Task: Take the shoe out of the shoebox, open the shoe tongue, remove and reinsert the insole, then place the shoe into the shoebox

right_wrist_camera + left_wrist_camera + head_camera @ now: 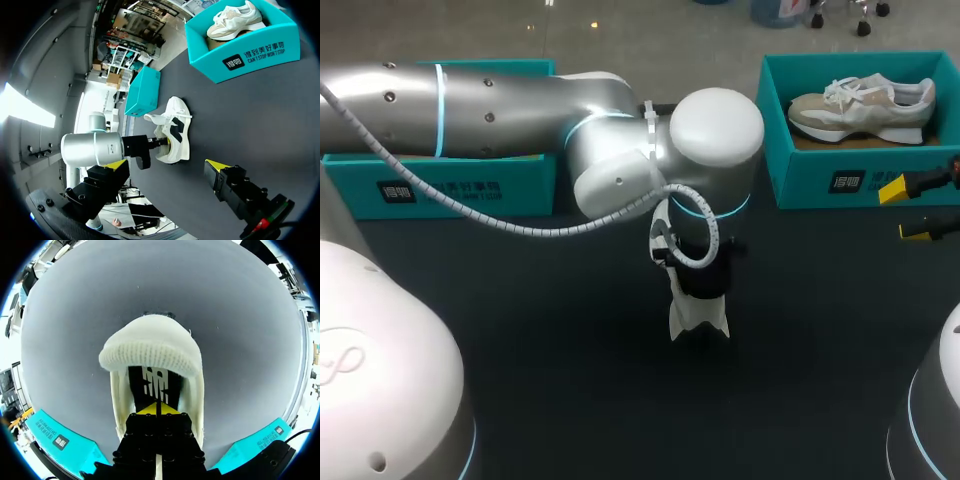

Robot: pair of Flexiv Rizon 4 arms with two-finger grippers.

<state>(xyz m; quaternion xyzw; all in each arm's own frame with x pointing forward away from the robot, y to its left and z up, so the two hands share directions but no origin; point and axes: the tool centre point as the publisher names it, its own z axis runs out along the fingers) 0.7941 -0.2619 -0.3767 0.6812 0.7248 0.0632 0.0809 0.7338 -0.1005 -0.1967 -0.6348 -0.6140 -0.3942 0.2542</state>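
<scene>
Standing centrally, shoe (692, 318) sits well apart from the right shoebox (800, 185).

Dark, seemingly matte table (570, 400) surface

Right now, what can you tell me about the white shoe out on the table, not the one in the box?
The shoe is white with a black mark on its side, a pale sole and cream fabric that looks knitted. It sits in the middle of the dark table. The left arm's fingers poke into its opening, pressed close together. A black lining with white marks shows inside. Nothing else touches it.
</scene>
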